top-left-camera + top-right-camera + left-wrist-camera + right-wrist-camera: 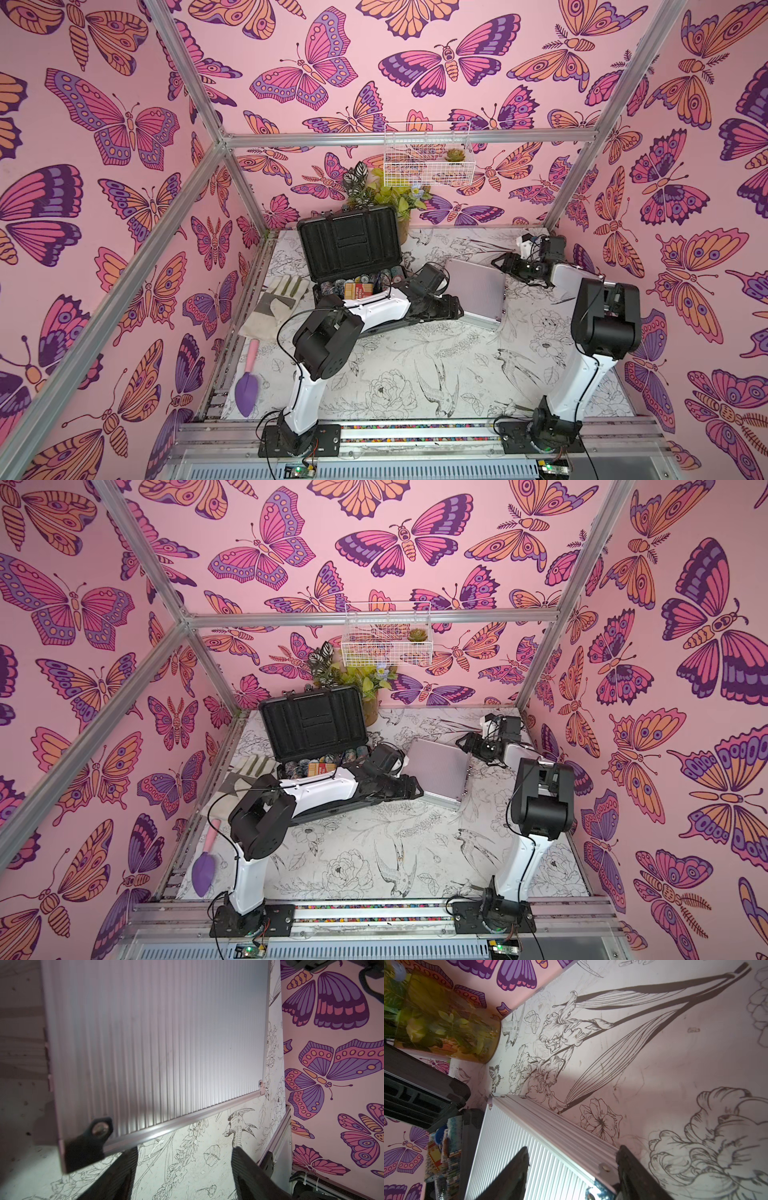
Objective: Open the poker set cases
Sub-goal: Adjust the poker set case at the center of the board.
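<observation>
The small case (pixel 476 291), at 3 o'clock from the big case (pixel 351 245) in both top views, is finely ribbed aluminium with a satin silvery-pink sheen. It has smooth bright metal rails and a dark corner cap (pixel 87 1145) with 1 shiny rivet. The big case is matt black plastic with moulded ribs inside the lid. The table (pixel 415 374) is a matt printed sheet, scuffed. The glove (pixel 274 303) at the big case's 8 o'clock is rough pale fabric. The trowel (pixel 247 388) is smooth purple plastic. The basket (pixel 428 153) is white coated wire.
</observation>
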You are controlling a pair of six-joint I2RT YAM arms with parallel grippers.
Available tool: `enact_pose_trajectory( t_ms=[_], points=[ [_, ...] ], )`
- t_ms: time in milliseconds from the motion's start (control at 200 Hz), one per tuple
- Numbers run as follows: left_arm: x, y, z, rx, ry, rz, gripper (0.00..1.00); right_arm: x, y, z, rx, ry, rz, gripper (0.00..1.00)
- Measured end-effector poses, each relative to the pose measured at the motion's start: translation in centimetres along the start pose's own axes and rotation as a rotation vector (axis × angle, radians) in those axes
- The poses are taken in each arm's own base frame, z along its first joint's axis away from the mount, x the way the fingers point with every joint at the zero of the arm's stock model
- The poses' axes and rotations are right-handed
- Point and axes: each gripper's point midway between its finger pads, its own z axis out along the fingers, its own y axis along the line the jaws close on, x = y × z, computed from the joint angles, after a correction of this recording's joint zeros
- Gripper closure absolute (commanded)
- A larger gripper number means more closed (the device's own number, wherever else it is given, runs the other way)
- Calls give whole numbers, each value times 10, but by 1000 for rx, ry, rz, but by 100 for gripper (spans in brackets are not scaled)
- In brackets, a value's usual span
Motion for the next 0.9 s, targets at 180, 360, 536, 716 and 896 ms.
enact_pose_trajectory(
  t_ms=[180,360,536,716,896],
  points=[
    [4,8,8,-14,16,-13,26,0,6,2,-49,3,3,34],
    [4,8,9,-15,17,-14,27,0,7,3,-61,-1,2,33],
    [3,9,9,-15,16,-24,27,1,6,3,-53,-8,18,33],
    [3,8,9,-13,14,-35,28,3,5,3,-18,-12,21,33],
    [2,8,10,-12,13,-41,28,4,7,4,33,-22,-3,33]
  ],
)
